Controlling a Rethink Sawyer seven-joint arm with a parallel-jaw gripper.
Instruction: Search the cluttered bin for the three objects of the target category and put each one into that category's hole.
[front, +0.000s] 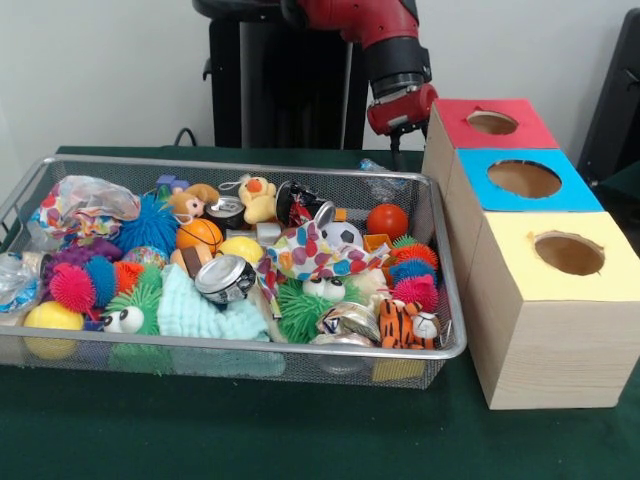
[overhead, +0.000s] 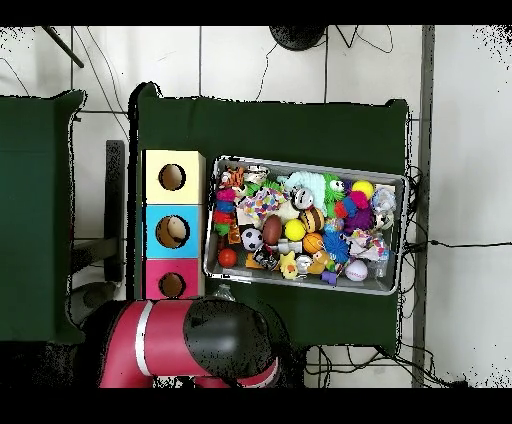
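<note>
The cluttered bin (front: 240, 166), a shallow silver wire-mesh basket, stands mid-table, heaped with toys; it also shows in the overhead view (overhead: 305, 163). In it are a crushed can (front: 224, 278), an orange basketball (front: 199, 235), a soccer ball (front: 342, 236), a red ball (front: 386, 220), spiky balls, a plush duck (front: 258, 197) and a tiger toy (front: 400, 322). Beside it stand three wooden boxes with round holes: red top (front: 490, 123), blue top (front: 524, 179), yellow top (front: 568, 253). My gripper (front: 396, 140) hangs behind the bin's far right corner, next to the red box, mostly hidden.
The table has a dark green cloth (front: 200, 430). The black pedestal (front: 280, 90) stands behind the bin. In the overhead view the red arm (overhead: 190, 340) fills the bottom, below the red-topped box (overhead: 172, 284). Cables run over the floor around the table.
</note>
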